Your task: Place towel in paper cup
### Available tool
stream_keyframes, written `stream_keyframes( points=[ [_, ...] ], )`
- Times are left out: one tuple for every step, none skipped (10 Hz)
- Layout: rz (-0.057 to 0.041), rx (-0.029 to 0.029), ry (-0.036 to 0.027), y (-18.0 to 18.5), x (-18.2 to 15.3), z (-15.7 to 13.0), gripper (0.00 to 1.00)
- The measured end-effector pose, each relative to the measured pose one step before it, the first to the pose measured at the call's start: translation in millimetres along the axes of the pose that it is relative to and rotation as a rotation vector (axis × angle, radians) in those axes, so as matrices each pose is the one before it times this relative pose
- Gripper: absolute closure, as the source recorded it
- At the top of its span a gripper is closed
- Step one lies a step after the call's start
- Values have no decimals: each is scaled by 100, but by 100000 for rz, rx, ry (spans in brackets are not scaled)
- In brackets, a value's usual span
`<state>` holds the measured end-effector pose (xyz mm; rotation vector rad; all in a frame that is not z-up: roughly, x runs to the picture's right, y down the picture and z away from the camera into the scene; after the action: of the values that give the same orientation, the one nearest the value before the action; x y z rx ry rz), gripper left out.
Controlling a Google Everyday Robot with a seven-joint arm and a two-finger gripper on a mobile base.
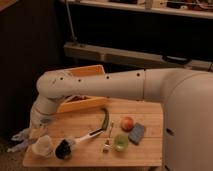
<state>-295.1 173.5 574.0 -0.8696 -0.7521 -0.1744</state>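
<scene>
A white paper cup [42, 146] stands upright near the front left corner of the wooden table [145, 155]. A pale crumpled towel [20, 140] hangs just beyond the table's left edge, to the left of the cup and about level with it. My gripper [33, 131] is at the end of the white arm, high over the left edge, above and left of the cup. It is shut on the towel. The fingers are mostly hidden by the wrist and the cloth.
A yellow bin [82, 102] sits at the table's back. A black brush with a white handle [66, 148] lies right of the cup. A green vegetable [105, 119], red-orange fruit [127, 123], blue sponge [136, 133], green bowl [120, 142] and small white object [106, 146] lie further right.
</scene>
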Motion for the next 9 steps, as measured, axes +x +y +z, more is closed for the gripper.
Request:
stream_keyframes(
  points=[
    [-68,-58,747,-125,157,671,100],
    [345,-131,329,-185,121,670,100],
    [1058,389,223,-225,291,388,100],
    [1475,671,-62,-217,207,402,100],
    [1617,1265,-275,-158,167,281,100],
    [797,591,116,-11,190,141,100],
    [916,714,75,21,218,158,100],
    [462,232,320,142,216,255,100],
    [521,13,648,223,363,319,100]
  ],
)
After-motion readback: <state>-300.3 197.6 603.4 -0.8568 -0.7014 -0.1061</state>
